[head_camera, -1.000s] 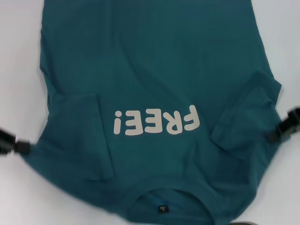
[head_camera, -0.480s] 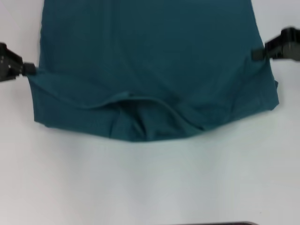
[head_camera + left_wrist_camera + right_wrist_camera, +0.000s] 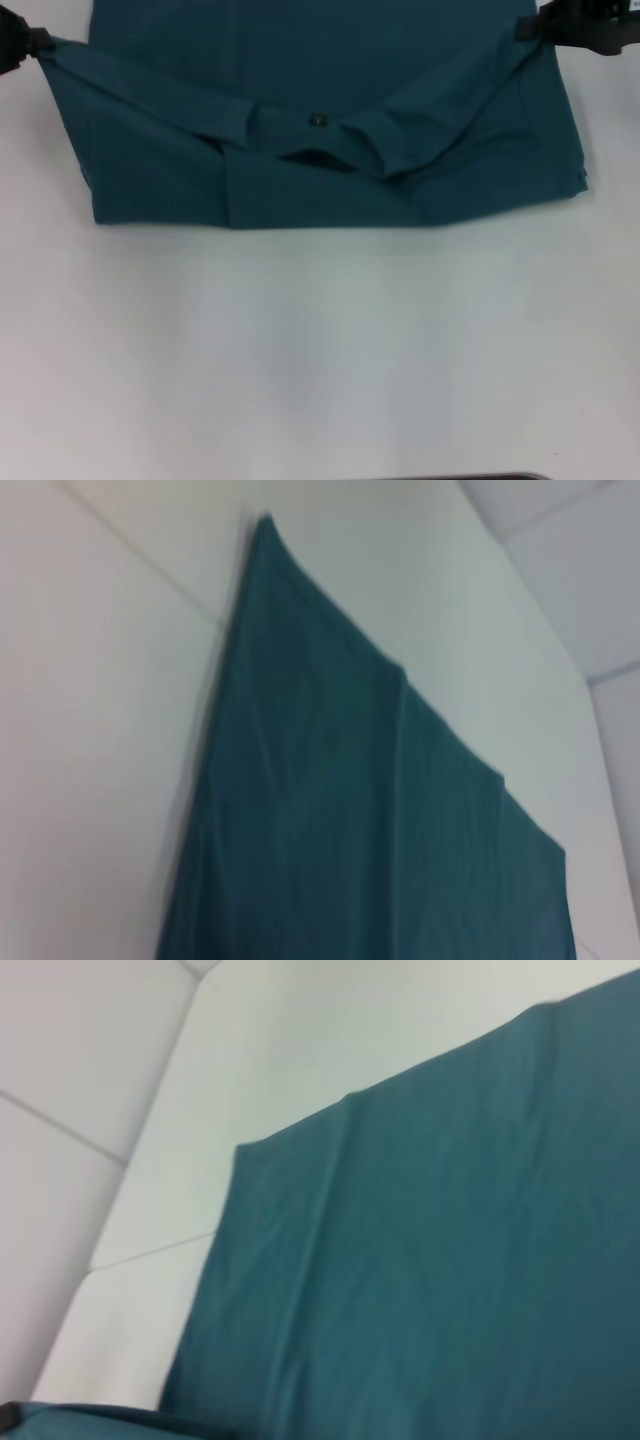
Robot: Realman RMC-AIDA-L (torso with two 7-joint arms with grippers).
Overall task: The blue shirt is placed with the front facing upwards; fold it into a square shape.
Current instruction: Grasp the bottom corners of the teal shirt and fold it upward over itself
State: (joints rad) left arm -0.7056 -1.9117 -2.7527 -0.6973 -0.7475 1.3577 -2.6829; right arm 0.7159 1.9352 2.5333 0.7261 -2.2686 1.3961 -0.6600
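Since the earlier head views, the collar end of the blue shirt [image 3: 330,110] has been carried away from the robot and laid back over the body, so that the cream lettering seen 1 second ago is now hidden and the near fold line lies farther from the robot than it did half a second ago. Both claws have been moved away with the cloth: the left claw [image 3: 15,45] is seen at the far left corner of the folded layer, the right claw [image 3: 570,25] at the far right corner. Each corner is drawn taut toward its claw, so each claw is judged to be pinching the shirt, though the fingers themselves are not clearly shown. The shirt is spread on the white surface [image 3: 320,350], with the collar and its small dark neck label [image 3: 317,120] turned up in the middle of the folded layer. In both wrist views only teal cloth on the pale surface is shown. As a judgement, the sleeves are tucked in and a first lengthwise fold is nearly laid; release, smoothing and at least 1 more fold are left before a square is reached.
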